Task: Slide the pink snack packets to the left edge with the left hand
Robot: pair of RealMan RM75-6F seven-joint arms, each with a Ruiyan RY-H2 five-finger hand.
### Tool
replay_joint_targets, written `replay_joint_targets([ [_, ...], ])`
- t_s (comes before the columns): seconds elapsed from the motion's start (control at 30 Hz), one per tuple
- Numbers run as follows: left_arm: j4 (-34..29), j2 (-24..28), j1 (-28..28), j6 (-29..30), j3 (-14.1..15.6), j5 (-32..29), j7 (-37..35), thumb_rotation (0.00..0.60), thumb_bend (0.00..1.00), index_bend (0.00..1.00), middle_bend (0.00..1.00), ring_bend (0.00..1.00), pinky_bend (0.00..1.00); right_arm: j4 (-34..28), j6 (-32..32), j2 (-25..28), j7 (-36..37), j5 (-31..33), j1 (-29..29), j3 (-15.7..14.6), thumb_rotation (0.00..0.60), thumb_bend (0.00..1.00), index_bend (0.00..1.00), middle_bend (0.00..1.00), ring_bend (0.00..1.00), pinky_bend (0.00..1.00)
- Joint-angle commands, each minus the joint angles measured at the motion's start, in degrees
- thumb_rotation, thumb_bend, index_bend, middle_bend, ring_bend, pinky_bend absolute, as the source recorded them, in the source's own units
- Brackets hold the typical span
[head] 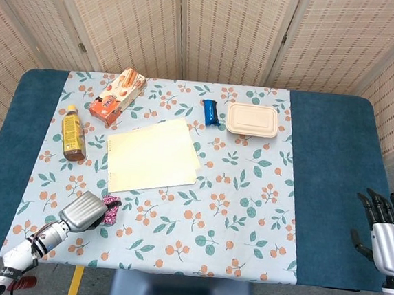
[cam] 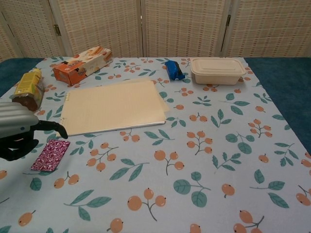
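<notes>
- The surface [head: 326, 166], under a floral cloth [head: 246, 214] with blue showing at both ends, stands before woven screens [head: 228, 33].
- The pink snack packet [cam: 50, 154] lies at seven o'clock, just below the paper sheets [head: 153, 155].
- The left hand [head: 84, 211] hovers over it, fingers apart, holding nothing.
- The right hand [head: 385, 233] waits at four o'clock, fingers spread, empty.

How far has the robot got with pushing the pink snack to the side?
Just starting. Done: the left hand is beside the pink snack packet; contact is unclear. In hand: nothing gripped. Left: the packet sits on the floral cloth, not yet at the left edge. The right hand waits aside.
</notes>
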Motion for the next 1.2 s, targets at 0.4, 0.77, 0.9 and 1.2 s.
replay_joint_targets([
  [0.4, -1.77, 0.89, 0.34, -3.56, 1.53, -8.53, 6.39, 0.6, 0.7, 0.24, 0.99, 0.9, 0.91, -0.06, -0.55, -0.08, -0.21, 0.37, 0.2, 0.12, 0.6, 0.39, 0.11, 0.09, 0.11, 0.0],
  [0.77, -2.11, -0.35, -0.81, -4.6, 1.52, -11.51, 9.2, 0.6, 0.7, 0.22, 0.99, 0.9, 0.91, -0.18, -0.64, -0.09, -0.32, 0.58, 0.14, 0.09, 0.6, 0.39, 0.11, 0.1, 0.11, 0.0],
  [0.9, -2.15, -0.81, -1.25, -5.1, 1.61, -12.8, 10.27, 0.6, 0.7, 0.22, 0.99, 0.9, 0.91, -0.11, -0.6, -0.07, -0.2, 0.66, 0.04, 0.07, 0.6, 0.39, 0.11, 0.1, 0.11, 0.0],
  [1.2, -1.89, -1.34, -1.67, -5.34, 2.1, -14.64, 11.46, 0.6, 0.7, 0.23, 0.99, 0.9, 0.91, 0.07, -0.7, -0.14, -0.01, 0.76, 0.06, 0.11, 0.6, 0.39, 0.1, 0.1, 0.11, 0.0],
])
